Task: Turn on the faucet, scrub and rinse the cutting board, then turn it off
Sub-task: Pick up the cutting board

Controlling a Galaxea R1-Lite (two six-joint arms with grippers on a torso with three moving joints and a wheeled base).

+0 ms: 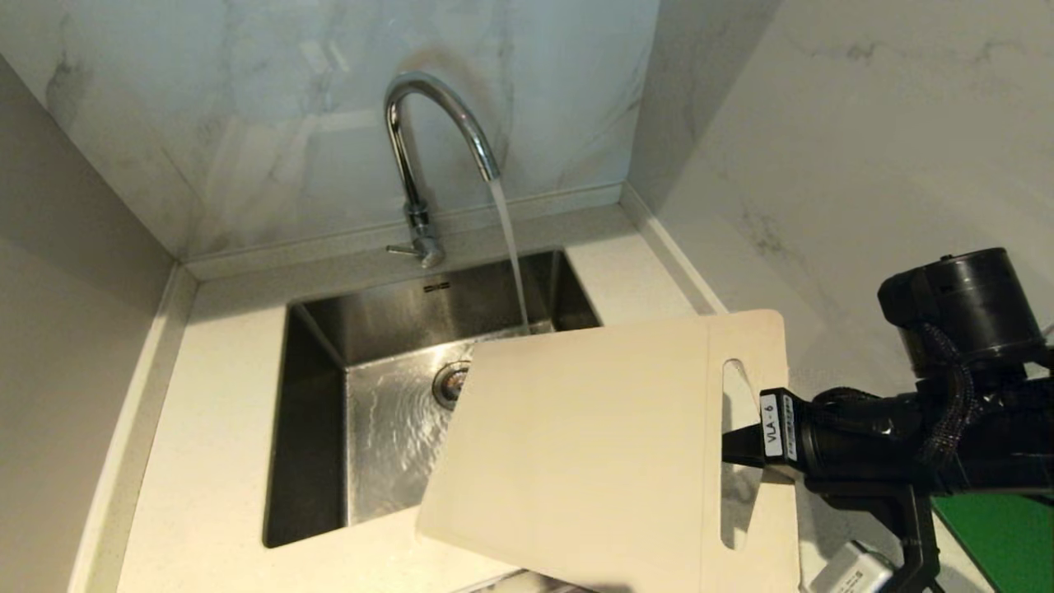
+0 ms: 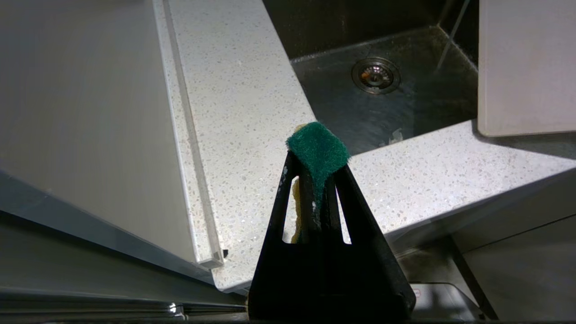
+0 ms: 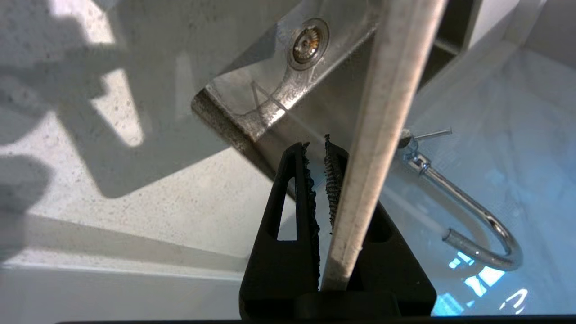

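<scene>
The chrome faucet (image 1: 409, 177) stands behind the sink (image 1: 395, 305), and water runs from its spout into the basin. My right gripper (image 1: 733, 449) is shut on the pale beige cutting board (image 1: 593, 445) at the edge by its handle slot. It holds the board tilted over the sink's front right corner, just clear of the stream. In the right wrist view the board's edge (image 3: 382, 112) sits deep between the jaws of that gripper (image 3: 315, 144), with the faucet (image 3: 472, 207) beyond. My left gripper (image 2: 315, 157) hangs above the counter's front edge, shut on a green scouring sponge (image 2: 318, 146).
Speckled white counter (image 1: 214, 395) surrounds the sink, with marble walls behind and to the right. The drain (image 1: 451, 384) lies in the wet basin floor. A dark green board (image 1: 1005, 535) lies at the front right.
</scene>
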